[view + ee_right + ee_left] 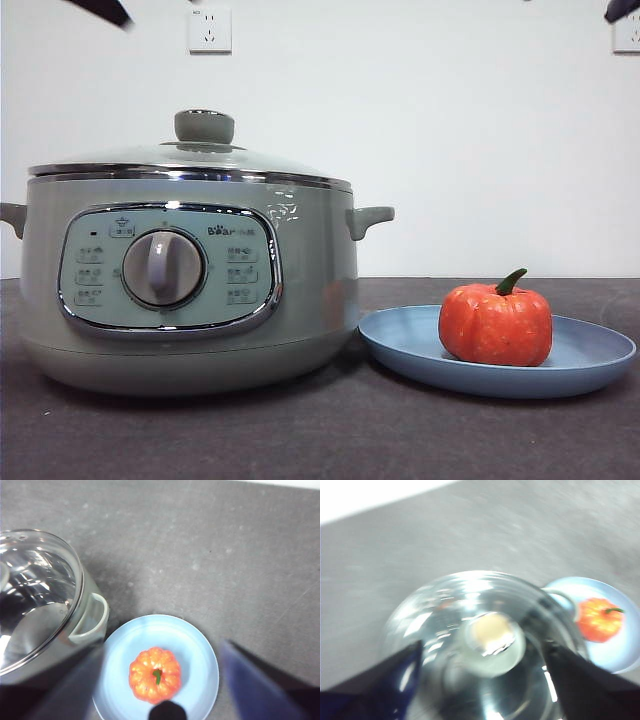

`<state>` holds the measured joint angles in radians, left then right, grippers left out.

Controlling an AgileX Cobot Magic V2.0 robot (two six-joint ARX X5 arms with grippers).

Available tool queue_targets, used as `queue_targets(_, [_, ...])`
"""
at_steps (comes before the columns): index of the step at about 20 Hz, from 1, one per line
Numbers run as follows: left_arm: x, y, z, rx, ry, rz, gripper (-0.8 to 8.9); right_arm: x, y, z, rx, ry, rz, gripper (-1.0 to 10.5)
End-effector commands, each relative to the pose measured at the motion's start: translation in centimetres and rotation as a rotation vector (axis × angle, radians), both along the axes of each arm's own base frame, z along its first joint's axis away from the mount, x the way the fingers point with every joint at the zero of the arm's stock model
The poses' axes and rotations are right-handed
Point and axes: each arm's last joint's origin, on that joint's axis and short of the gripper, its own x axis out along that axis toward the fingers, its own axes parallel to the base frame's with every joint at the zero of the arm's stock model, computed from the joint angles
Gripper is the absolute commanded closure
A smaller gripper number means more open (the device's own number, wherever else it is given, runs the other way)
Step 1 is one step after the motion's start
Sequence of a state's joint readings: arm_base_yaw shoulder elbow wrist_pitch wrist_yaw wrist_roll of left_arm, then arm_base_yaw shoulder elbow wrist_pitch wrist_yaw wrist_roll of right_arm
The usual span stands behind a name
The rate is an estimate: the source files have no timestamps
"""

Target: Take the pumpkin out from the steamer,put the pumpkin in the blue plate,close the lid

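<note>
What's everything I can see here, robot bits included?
Steamer: one, pale sage green, on the table beside the plate.
Lid: one, glass with a green knob, closed on the steamer.
Plate: one, light blue, next to the steamer.
Pumpkin: one, orange with a green stem, upright on the plate.
Table: one, dark grey.
Wall sockets: two, white, on the wall.
Left gripper: one, black, open, above the lid.
Right gripper: one, black, open, above the pumpkin.

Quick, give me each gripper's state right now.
Left gripper: open, holding nothing, above the lid.
Right gripper: open, holding nothing, above the pumpkin on the blue plate.
</note>
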<state>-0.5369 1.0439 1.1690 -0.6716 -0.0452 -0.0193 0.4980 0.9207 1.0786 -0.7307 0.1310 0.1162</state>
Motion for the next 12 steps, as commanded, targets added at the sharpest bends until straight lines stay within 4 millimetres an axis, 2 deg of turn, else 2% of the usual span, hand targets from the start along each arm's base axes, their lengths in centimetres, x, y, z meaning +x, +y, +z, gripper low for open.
queue_targets(1, [-2.2,1.6,1.2,0.011,-0.071,0.085,8.16,-1.4,-0.6,0.5,0.027,-0.059,0.014,9.7])
queue_targets(3, [-3.7,2.6,1.9,-0.004,-0.115,0.106,8.22,-2.7,-1.0,0.1,0.075,-0.145,0.029,9.6])
queue_targets(5, [-4.7,3.3,1.8,-0.023,-0.187,0.114,8.21,-3.9,-1.5,-1.2,0.126,-0.23,0.034,9.6])
queue_targets(9, [-7.0,4.6,-1.7,-0.073,-0.258,0.114,8.21,-5.9,-2.7,-4.3,0.264,-0.353,-0.009,9.6])
queue_targets(12, [-8.0,5.2,-3.6,-0.094,-0.289,0.116,8.21,-6.2,-3.1,-5.3,0.298,-0.376,-0.071,9.6])
